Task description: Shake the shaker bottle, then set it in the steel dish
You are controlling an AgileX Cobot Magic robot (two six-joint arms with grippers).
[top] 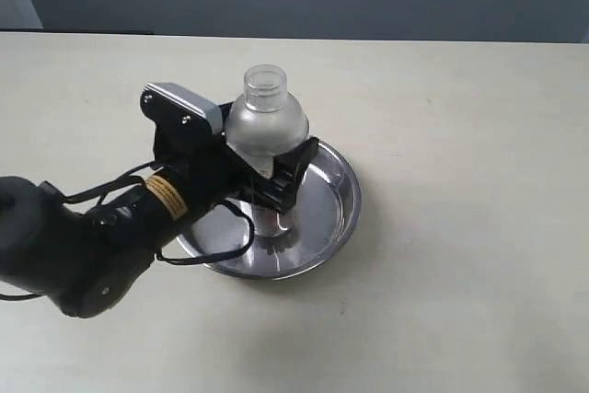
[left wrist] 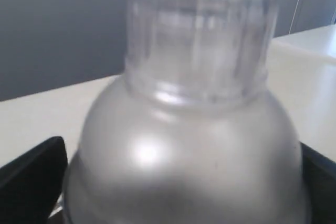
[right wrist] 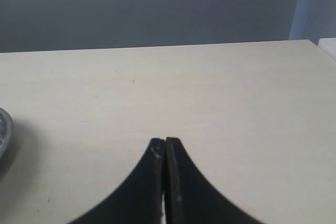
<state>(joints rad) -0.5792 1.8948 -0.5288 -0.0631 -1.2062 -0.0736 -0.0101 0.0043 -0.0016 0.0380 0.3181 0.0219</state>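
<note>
Pale table (top: 460, 135): open left pincer (top: 271, 177) surrounds shaker bottle (top: 266, 121) over steel dish (top: 336, 200); right pincer (right wrist: 165, 153) closed, wrist-view only.

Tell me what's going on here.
The left gripper is open around the shaker bottle, which is upright with its base down in the steel dish. Whether the base already rests on the dish floor cannot be told from these views. The bottle is not being held. The right gripper is shut, holds nothing, and sits over the bare table away from the dish.
</note>
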